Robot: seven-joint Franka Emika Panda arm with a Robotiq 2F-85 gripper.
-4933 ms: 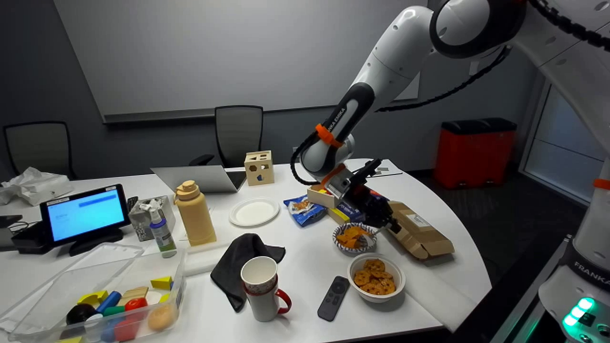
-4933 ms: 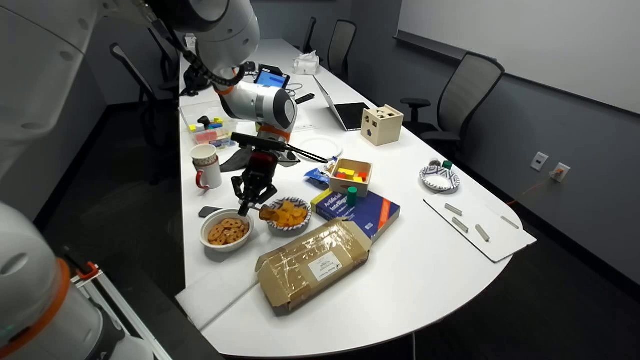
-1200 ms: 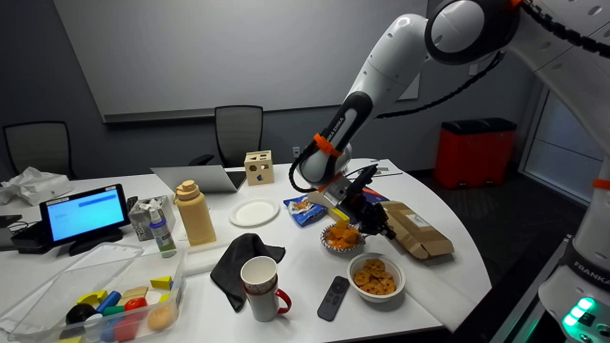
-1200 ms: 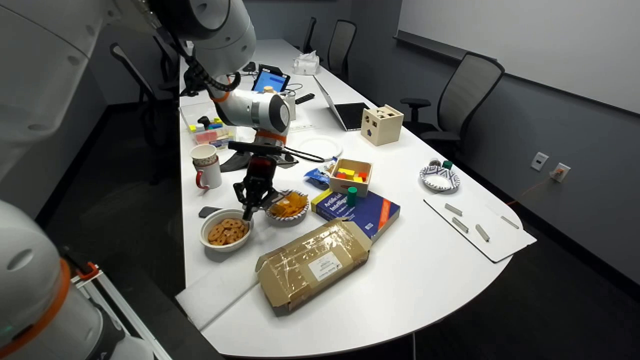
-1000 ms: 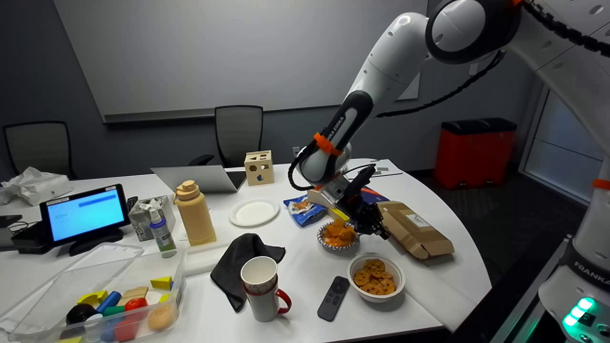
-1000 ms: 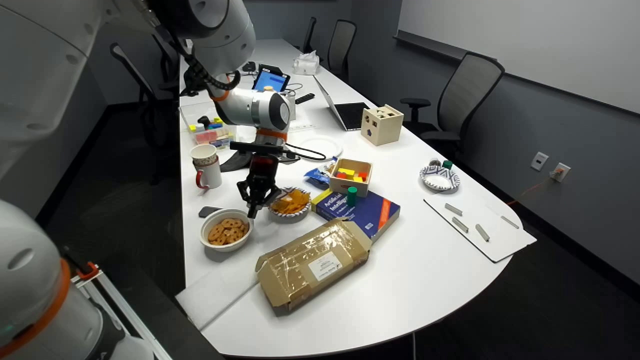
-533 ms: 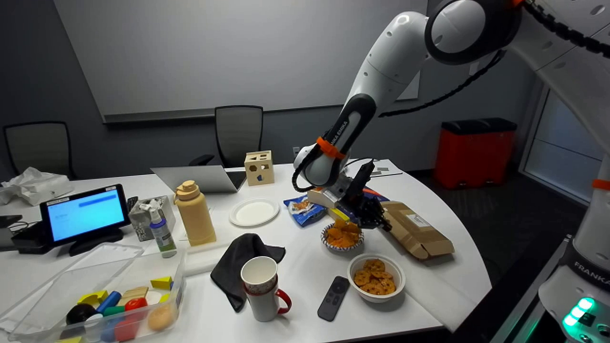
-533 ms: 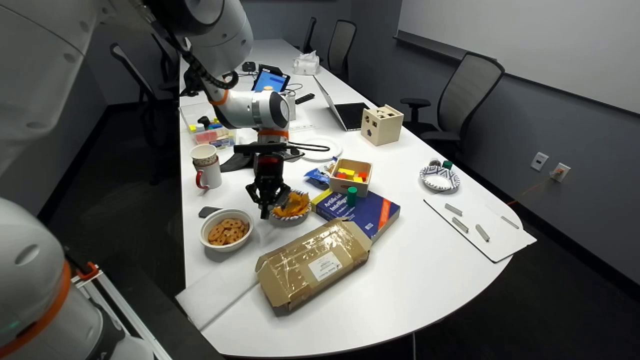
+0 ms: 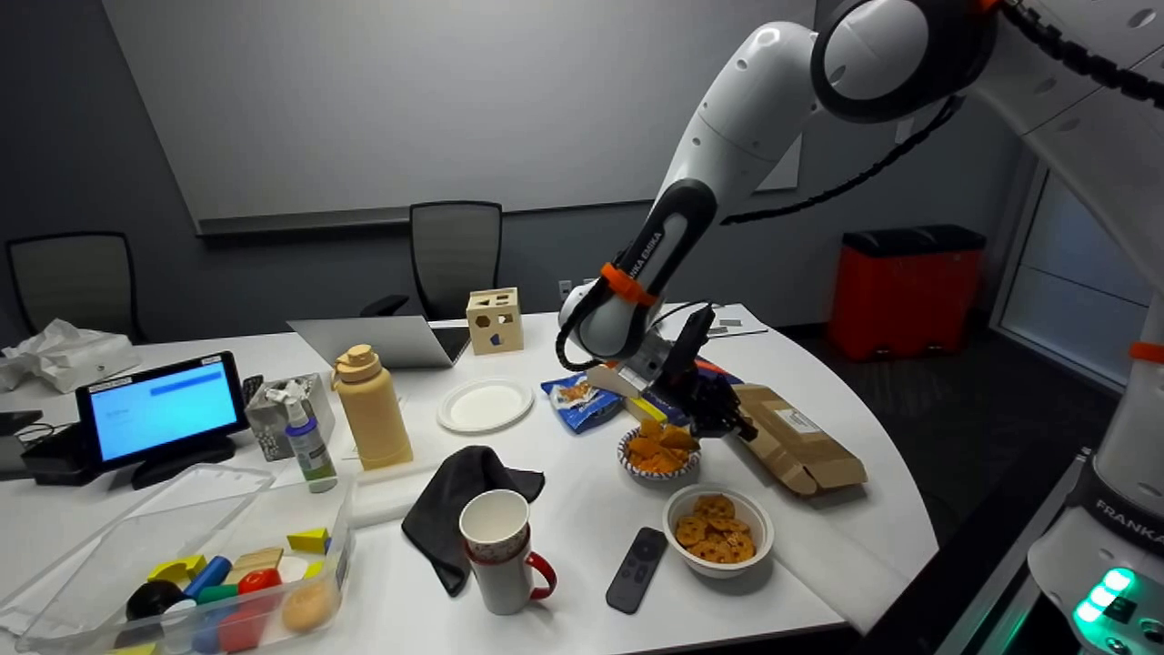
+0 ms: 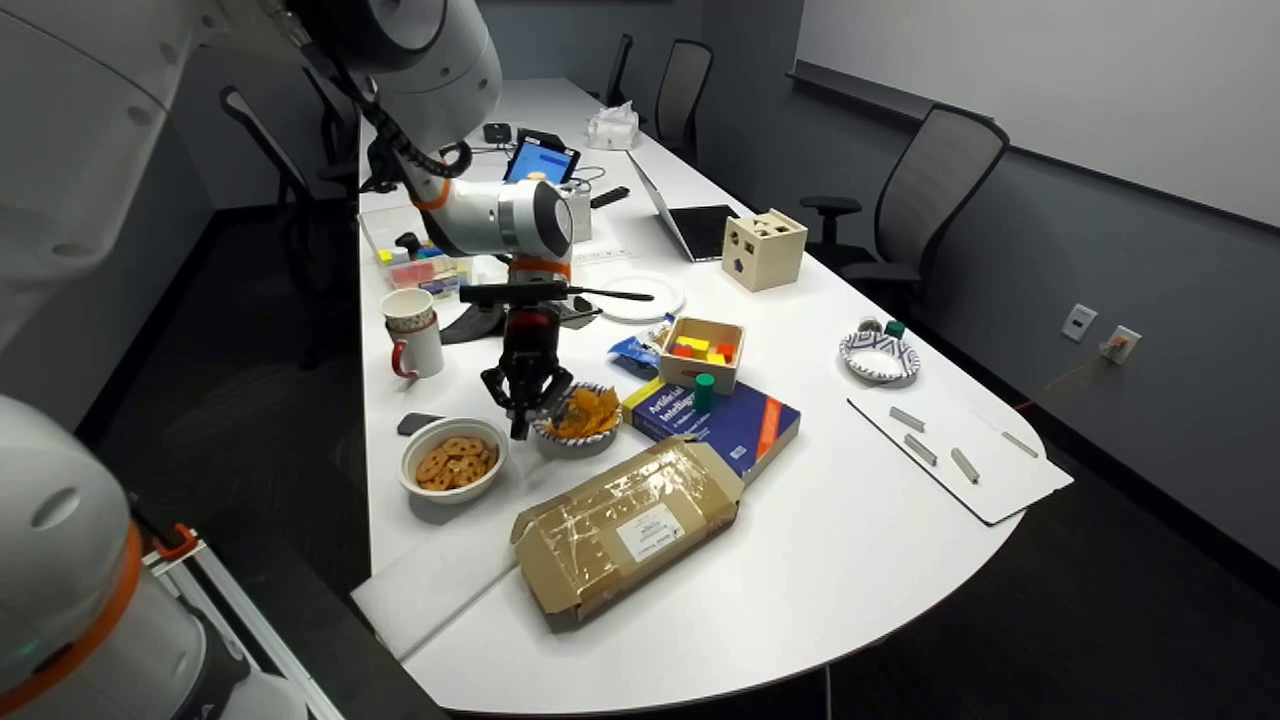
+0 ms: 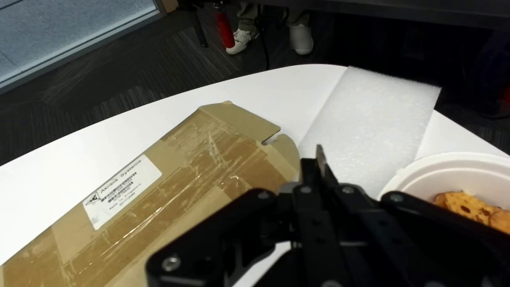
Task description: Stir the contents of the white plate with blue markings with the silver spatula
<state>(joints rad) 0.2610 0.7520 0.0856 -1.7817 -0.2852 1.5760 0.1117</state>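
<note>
The white plate with blue markings is bowl-shaped and holds orange chips; its rim shows in both exterior views (image 9: 637, 470) (image 10: 580, 440). My gripper (image 9: 747, 433) is beside the plate, also in an exterior view (image 10: 520, 425). It is shut on the silver spatula, which slants from the fingertips toward the chips (image 10: 553, 408). The blade is mostly hidden by the gripper and chips. In the wrist view, a thin metal end of the spatula (image 11: 321, 159) sticks up between the closed fingertips (image 11: 314, 171). The plate is out of the wrist view.
A white bowl of cookies (image 10: 410, 462) stands close to the gripper. A cardboard box (image 10: 640, 520), a blue book (image 10: 740, 425) and a wooden block box (image 10: 700, 375) are near the plate. A remote (image 9: 637, 569) and mug (image 9: 505, 582) are in front. A second patterned bowl (image 10: 880, 375) stands farther off.
Over the last few seconds the plate slid away from the gripper's side, then partly back. The chips have shifted and heaped. In the last half second gripper and plate moved slightly; the spatula stays gripped.
</note>
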